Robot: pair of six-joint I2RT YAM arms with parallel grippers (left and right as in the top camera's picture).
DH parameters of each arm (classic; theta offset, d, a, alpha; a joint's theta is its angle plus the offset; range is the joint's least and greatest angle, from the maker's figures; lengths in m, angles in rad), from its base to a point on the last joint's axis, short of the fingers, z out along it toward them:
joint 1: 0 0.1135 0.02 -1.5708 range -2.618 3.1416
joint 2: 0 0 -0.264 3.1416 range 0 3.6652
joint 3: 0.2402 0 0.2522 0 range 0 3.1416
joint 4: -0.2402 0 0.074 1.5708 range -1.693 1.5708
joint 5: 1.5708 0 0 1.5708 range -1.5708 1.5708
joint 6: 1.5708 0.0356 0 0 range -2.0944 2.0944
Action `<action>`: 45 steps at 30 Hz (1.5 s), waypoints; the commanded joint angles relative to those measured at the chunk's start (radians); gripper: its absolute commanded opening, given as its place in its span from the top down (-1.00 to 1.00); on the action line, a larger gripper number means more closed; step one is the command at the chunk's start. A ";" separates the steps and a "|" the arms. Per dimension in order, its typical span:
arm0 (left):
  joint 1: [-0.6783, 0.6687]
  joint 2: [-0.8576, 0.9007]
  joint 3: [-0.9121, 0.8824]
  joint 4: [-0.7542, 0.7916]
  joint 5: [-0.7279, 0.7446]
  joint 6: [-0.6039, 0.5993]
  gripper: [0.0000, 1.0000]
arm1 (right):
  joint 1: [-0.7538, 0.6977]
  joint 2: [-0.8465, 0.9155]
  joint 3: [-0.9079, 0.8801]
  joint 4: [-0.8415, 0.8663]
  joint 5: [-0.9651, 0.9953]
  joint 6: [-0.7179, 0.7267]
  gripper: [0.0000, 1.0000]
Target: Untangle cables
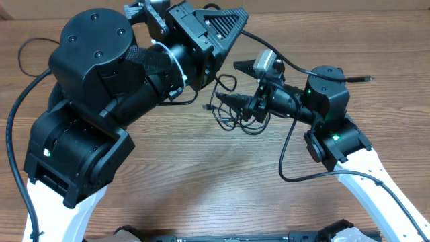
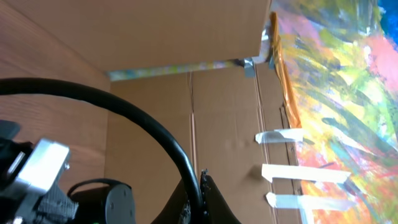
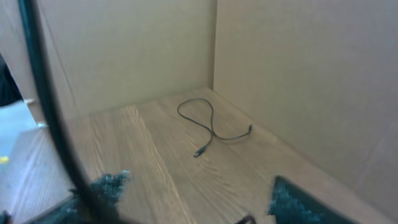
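The left gripper is closed. The right gripper is open above the table. The cables lie on the table between the arms, just beside the right gripper.

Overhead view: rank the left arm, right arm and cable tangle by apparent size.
1. Left arm: largest, though it seems nearer the camera, which inflates it.
2. Right arm.
3. Cable tangle: smallest, thin loops between the arms.

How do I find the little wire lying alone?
Look where the two cardboard walls meet. On the wooden table before that corner lies a thin black cable: one loose loop with a plug at each end, touching nothing.
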 commanded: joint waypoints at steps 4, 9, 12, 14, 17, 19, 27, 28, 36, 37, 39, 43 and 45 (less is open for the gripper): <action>-0.002 -0.018 0.014 0.006 0.042 -0.022 0.92 | 0.011 -0.010 0.019 0.003 -0.004 0.071 0.39; -0.001 -0.018 0.014 0.008 -0.037 -0.018 0.92 | 0.011 -0.010 0.019 -0.024 -0.004 0.156 0.93; -0.001 -0.018 0.014 0.007 -0.118 0.029 0.88 | 0.011 -0.010 0.019 -0.043 -0.004 0.235 0.93; -0.001 -0.018 0.014 0.001 -0.176 0.075 0.87 | 0.011 -0.010 0.019 -0.060 -0.005 0.297 0.93; -0.001 -0.017 0.014 -0.021 -0.275 0.185 0.51 | 0.011 -0.010 0.019 -0.068 -0.006 0.419 0.93; -0.001 -0.017 0.014 -0.049 -0.348 0.260 0.39 | 0.011 -0.010 0.019 -0.068 -0.010 0.505 0.93; -0.001 -0.012 0.014 -0.165 -0.586 0.387 -0.33 | 0.011 -0.010 0.019 -0.076 -0.063 0.712 0.93; -0.001 -0.011 0.014 -0.175 -0.605 0.415 -0.36 | 0.011 -0.010 0.019 -0.076 -0.084 0.712 0.93; -0.001 -0.003 0.014 -0.305 -0.539 0.649 -0.62 | 0.009 -0.010 0.019 -0.053 -0.104 0.802 0.93; -0.001 -0.003 0.014 -0.323 -0.512 0.695 -0.68 | 0.009 -0.010 0.019 -0.035 -0.103 0.829 0.93; -0.001 -0.003 0.014 -0.364 -0.445 0.794 -0.75 | 0.009 -0.010 0.019 0.001 -0.087 0.884 0.93; -0.001 -0.002 0.014 -0.449 -0.349 0.923 -0.89 | 0.009 -0.010 0.019 0.020 0.001 0.969 0.93; -0.001 -0.001 0.014 -0.488 -0.341 0.930 -1.00 | 0.009 -0.010 0.019 0.020 0.013 0.982 0.93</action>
